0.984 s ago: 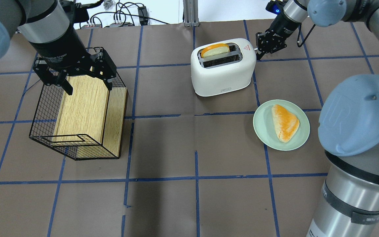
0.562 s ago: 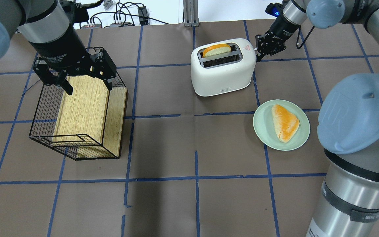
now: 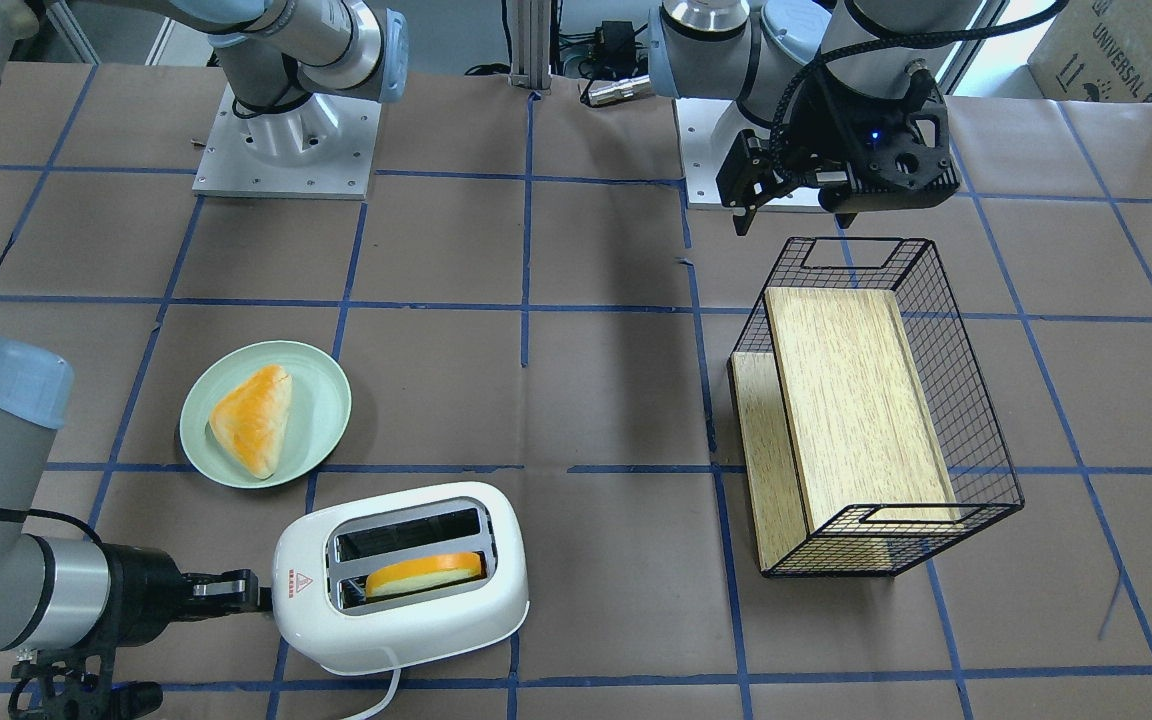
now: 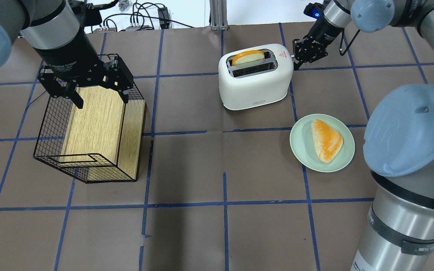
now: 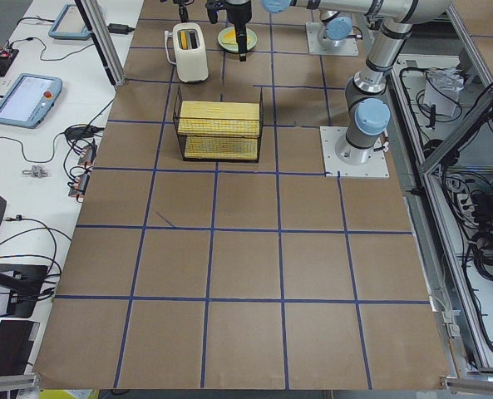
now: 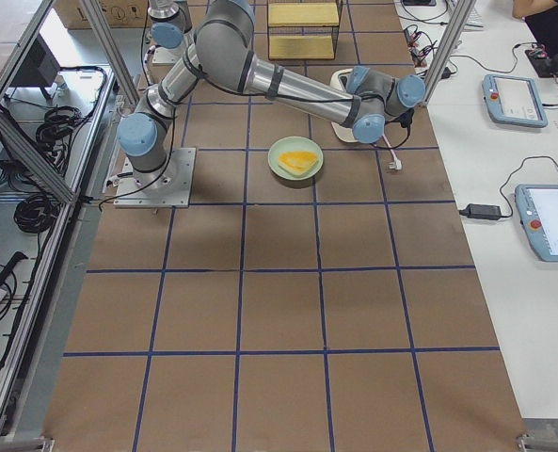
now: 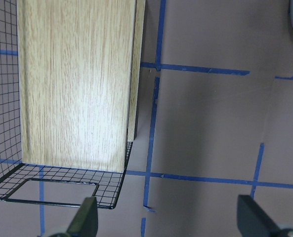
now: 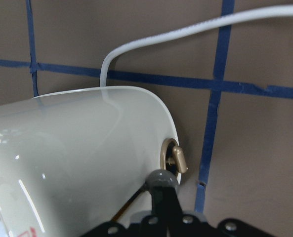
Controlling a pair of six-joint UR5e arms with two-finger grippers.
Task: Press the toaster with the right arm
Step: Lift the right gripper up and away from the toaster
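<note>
Toaster (image 4: 254, 81) — you have it upright on the tabletop (image 4: 187, 169), on the side away from the robot's base and right of centre in the overhead view. Its white cord (image 8: 186, 34) trails across the brown paper. One orange-crusted bread slice (image 4: 248, 57) stands in the slot farther from the robot, with its top showing above the slot rim.

Right gripper (image 4: 296, 64): fingers drawn together, holding nothing. The right arm reaches across to the toaster's end wall, the end that carries the red warning mark (image 4: 281, 54). Your right wrist view puts the black fingertips on the toaster's grey lever, just below the small knob (image 8: 175, 159). You cannot tell whether they press on the lever or only meet it.

Left gripper (image 4: 102, 101): jaws spread wide, nothing between them. It hangs above the wire basket (image 4: 47, 124), clear of the mesh. A wooden board (image 4: 96, 120) lies inside the basket. The basket sits left of centre in the overhead view, well apart from the toaster.

Pale green plate (image 4: 300, 150) — near the toaster on its robot side, not touching it. A triangular pastry (image 4: 326, 140) lies on it.
</note>
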